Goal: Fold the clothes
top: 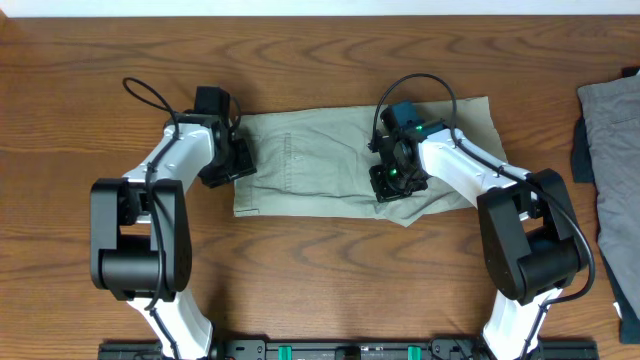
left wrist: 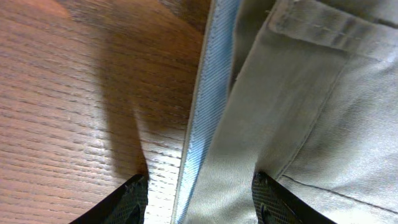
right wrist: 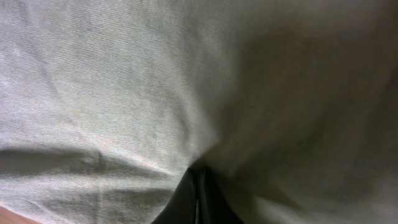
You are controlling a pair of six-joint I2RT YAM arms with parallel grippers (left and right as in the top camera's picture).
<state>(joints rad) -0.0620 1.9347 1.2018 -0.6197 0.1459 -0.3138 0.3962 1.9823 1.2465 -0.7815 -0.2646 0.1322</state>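
The surface is brown wood with strong grain lines and a soft sheen. The shorts are matt woven cloth with a fine diagonal twill. Their lining is a paler, smoother ribbed weave. The pads of the left jaws are black with a fine mesh-like texture. The left arm and right arm have smooth white plastic shells and matt black joints. At the right edge of the overhead view, the grey garment is matt cloth.
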